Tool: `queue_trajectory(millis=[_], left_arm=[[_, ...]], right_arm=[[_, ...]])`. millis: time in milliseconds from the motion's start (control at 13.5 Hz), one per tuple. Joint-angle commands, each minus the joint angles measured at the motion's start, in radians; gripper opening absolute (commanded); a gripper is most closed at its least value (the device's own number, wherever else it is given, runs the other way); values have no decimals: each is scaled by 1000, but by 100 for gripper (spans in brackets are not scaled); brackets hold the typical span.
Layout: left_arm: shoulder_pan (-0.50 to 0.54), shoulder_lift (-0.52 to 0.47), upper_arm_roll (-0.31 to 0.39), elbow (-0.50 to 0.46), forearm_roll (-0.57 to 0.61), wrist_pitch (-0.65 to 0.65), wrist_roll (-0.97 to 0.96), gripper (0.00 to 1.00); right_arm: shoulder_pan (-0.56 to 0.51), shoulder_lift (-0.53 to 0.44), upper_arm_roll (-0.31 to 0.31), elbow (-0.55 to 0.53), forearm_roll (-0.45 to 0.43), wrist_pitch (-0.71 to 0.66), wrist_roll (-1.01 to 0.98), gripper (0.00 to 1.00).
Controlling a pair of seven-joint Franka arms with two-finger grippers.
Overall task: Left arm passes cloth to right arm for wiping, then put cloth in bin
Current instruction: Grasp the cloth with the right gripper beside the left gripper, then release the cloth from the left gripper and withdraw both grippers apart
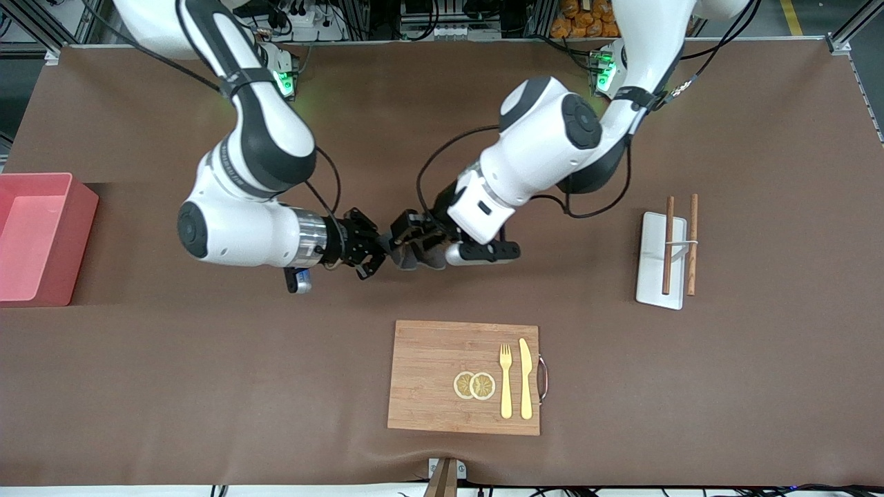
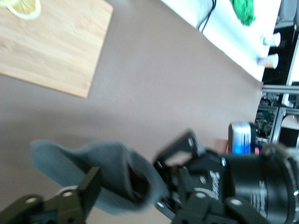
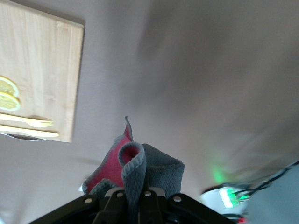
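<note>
Two robot arms meet in mid-air above the brown table, over the bare stretch between their bases and the wooden cutting board (image 1: 464, 377). The right gripper (image 1: 376, 250) is clamped on the dark grey cloth (image 1: 414, 257), which bunches between its fingers. The left gripper (image 1: 407, 238) appears to have its jaws spread around the cloth's other end. The handover looks nearly complete. Next, the left arm should draw clear so wiping can begin; the pink-red bin (image 1: 41, 238) waits at the right arm's end.

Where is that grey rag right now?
The soft dark grey fabric cloth hangs in the air mid-table, pinched in the right tool, with the left tool open around it.
</note>
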Motion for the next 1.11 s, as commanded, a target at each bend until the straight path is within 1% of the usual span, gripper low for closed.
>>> queue_trajectory(millis=[0, 74, 148, 223, 297, 520, 668, 891, 1039], left_arm=[[79, -43, 0, -23, 45, -28, -5, 100], [113, -54, 2, -24, 65, -61, -5, 100], [151, -68, 2, -24, 110, -109, -5, 100], [186, -80, 0, -23, 164, -166, -5, 100], [215, -92, 2, -23, 215, -222, -5, 100], [317, -138, 0, -23, 353, -371, -5, 100], [374, -172, 0, -23, 402, -462, 0, 100], [458, -211, -1, -23, 424, -540, 46, 100], [510, -234, 0, -24, 424, -598, 109, 100]], right_arm=[[-116, -8, 7, 4, -59, -132, -235, 0], [-128, -8, 7, 11, -141, -157, -292, 0], [-129, -14, 7, 10, -250, -162, -357, 0], [-129, -21, 9, 10, -339, -171, -423, 0], [-133, -27, 7, 2, -394, -176, -496, 0], [-167, -21, 7, -22, -493, -167, -630, 0], [-203, -17, 7, -56, -521, -144, -714, 0], [-259, -29, 7, -166, -568, -32, -871, 0], [-327, -20, 7, -174, -591, -12, -996, 0]])
